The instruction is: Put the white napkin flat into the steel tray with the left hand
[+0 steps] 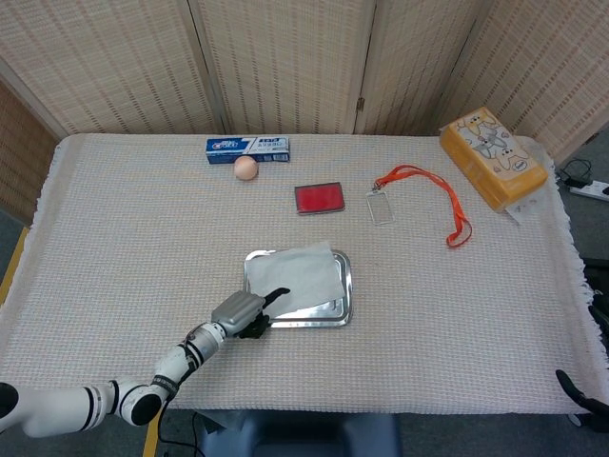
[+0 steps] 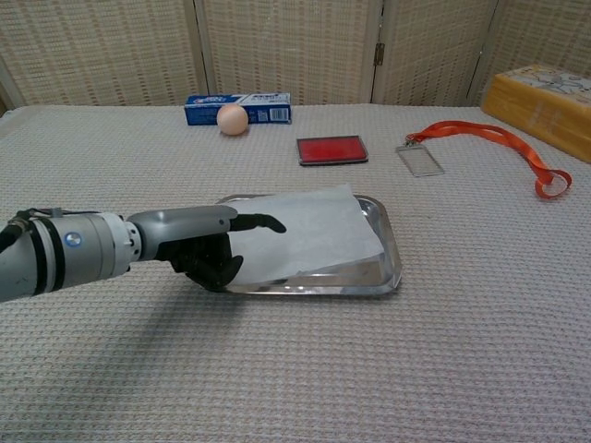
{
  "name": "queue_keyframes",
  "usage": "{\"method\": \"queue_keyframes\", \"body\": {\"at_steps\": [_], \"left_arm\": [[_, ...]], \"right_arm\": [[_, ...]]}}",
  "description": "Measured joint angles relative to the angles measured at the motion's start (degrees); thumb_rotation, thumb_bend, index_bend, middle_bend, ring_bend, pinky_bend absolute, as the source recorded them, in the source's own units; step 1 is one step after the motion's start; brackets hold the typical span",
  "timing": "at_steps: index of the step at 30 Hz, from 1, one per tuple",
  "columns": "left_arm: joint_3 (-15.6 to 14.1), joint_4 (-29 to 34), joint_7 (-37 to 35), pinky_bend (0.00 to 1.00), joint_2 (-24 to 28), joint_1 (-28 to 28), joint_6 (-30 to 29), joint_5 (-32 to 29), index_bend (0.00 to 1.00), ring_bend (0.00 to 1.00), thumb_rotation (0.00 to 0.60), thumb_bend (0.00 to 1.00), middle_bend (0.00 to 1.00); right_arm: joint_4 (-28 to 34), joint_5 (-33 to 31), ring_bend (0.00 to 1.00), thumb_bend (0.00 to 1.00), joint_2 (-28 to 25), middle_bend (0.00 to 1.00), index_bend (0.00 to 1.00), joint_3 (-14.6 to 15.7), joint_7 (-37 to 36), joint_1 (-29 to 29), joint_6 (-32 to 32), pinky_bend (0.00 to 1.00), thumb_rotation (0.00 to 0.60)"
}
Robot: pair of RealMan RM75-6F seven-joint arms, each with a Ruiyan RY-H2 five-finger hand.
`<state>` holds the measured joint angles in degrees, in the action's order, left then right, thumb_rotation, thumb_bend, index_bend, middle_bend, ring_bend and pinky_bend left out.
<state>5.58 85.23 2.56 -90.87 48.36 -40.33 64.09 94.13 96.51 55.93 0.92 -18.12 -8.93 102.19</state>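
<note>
The white napkin (image 1: pixel 303 271) (image 2: pixel 314 231) lies in the steel tray (image 1: pixel 345 286) (image 2: pixel 392 254) at the table's middle front. Its right corner rides up over the tray's far right rim. My left hand (image 1: pixel 243 312) (image 2: pixel 199 245) is at the tray's near left corner and covers it. One finger points out low over the napkin's left part, and the others are curled under with nothing in them. Whether the fingertip touches the napkin I cannot tell. Only a dark tip of my right hand (image 1: pixel 579 388) shows at the lower right edge of the head view.
At the back stand a blue toothpaste box (image 1: pixel 247 149) and an egg (image 1: pixel 246 168). A red case (image 1: pixel 318 198), a badge holder on an orange lanyard (image 1: pixel 428 190) and a yellow package (image 1: pixel 492 157) lie behind and to the right of the tray.
</note>
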Motion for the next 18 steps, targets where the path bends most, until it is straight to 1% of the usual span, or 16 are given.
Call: {"method": "queue_keyframes", "body": {"at_steps": [5,9,18], "left_arm": [[-0.5,-1.6,1.1,1.00,-1.0,1.5,3.1,-2.3,0.09,1.00,0.600,0.82,1.00],[-0.6,-2.6,1.9,1.00,-1.9,1.9,3.2,-3.0,0.09,1.00,0.600,0.84,1.00],[-1.1,-2.3,3.3,1.00,-1.3,2.3,3.5,-3.8,0.10,1.00,0.600,0.84,1.00]], "right_arm": [[0.1,-0.5,0.00,0.31,-0.4,0.00,0.00,-0.3,-1.0,-0.3,0.6,0.00,0.600],[0.0,-0.6,0.00,0.31,-0.5,0.00,0.00,-0.3,-1.1,-0.5,0.8,0.00,0.600],[-0.1,-0.6,0.00,0.31,-0.4,0.00,0.00,-0.4,-0.8,-0.6,1.0,0.00,0.600]]}}
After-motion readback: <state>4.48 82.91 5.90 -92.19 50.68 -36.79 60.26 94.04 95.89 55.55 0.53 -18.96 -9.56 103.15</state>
